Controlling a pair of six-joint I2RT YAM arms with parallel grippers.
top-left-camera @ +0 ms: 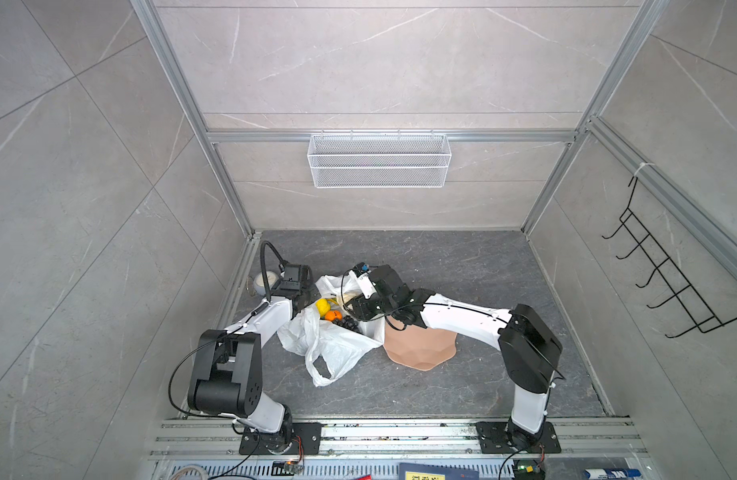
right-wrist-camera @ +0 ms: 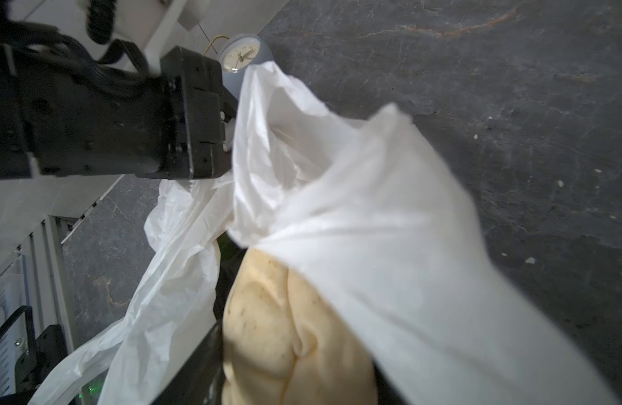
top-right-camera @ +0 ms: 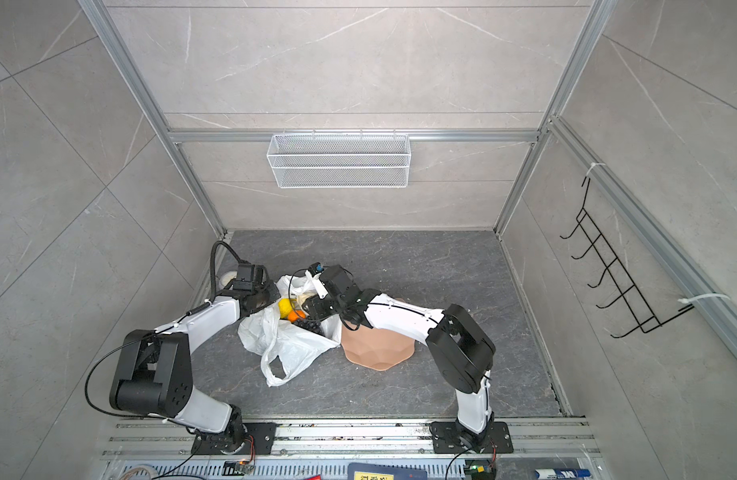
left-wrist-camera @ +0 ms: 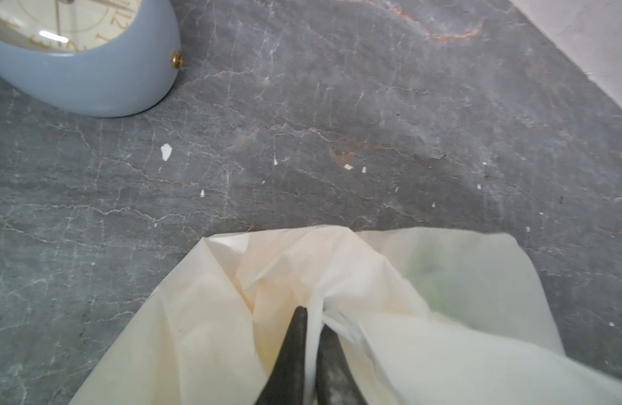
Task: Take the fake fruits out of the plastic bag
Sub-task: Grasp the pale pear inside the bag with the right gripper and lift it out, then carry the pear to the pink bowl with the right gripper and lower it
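The cream piece sits closest to the right wrist camera, filling the gap in the right tool. A dark finger presses against one flank. The other flank is half hidden under film, but the tool looks clamped on it. The piece looks like light, hollow, stiff plastic with a smooth skin. It is broad and lobed, so a hold across its widest part should work, though it may skid if pinched near an end.

The plastic bag drapes over that piece. It is thin, limp and slippery, and will likely sag back over the opening unless it is held. It lies left of the bench's middle, with one loop handle trailing toward the front edge. On the side toward the right edge, a corner of it lies just beside the pink plate.

More fruit shows in the bag's mouth: a yellow piece, an orange and a dark grape bunch, packed close together. The round ones will probably roll. The bumpy bunch should give a surer purchase.

Beyond them, the left tool is clenched on a thin fold of the bag's rim, and seems to be what holds the mouth up. The rim or a handle looks like the best place to take hold of the bag.

Farthest off, a blue clock stands by the bench's left edge, apart from the bag.
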